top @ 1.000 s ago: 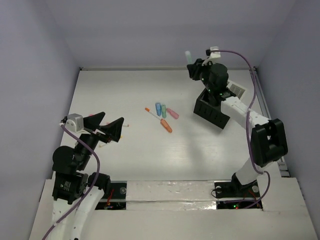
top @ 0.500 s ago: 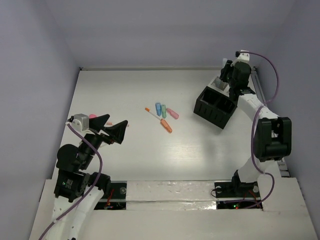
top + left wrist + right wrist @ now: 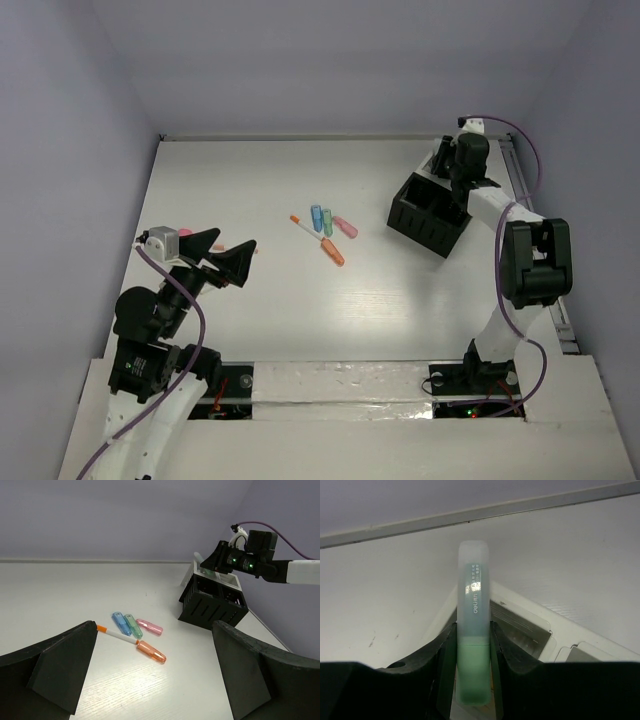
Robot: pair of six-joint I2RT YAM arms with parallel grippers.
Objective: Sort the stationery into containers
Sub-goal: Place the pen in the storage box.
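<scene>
The right gripper (image 3: 473, 630) is hanging over the containers at the upper right of the top view. Its fingers (image 3: 440, 667) are clamping a green highlighter (image 3: 473, 595) by the green barrel, with the clear-capped end sticking out ahead of them. In the right wrist view the white tray (image 3: 530, 625) is showing just beside and beneath the highlighter, joined to the far side of the black box (image 3: 428, 215). The highlighter seems to be hanging over the tray's nearer cell, though the view is too tight to be sure. The left gripper (image 3: 226, 243) is hovering low at the left of the top view, its fingers (image 3: 60, 665) standing wide apart with nothing between them. Well apart from both, in the middle of the tabletop (image 3: 250, 170), a blue marker (image 3: 119, 623), a green marker (image 3: 133, 626) and a pink marker (image 3: 149, 627) are lying side by side. A white pen (image 3: 117, 635) and an orange marker (image 3: 151, 651) are lying just in front of them. All of these are looking like light, stiff plastic with smooth, rounded barrels, so they are likely to slip in a loose grip or roll on a nudge. Each is best taken across the middle of the barrel, square to its length, and the thin white pen is calling for the most careful closing.
</scene>
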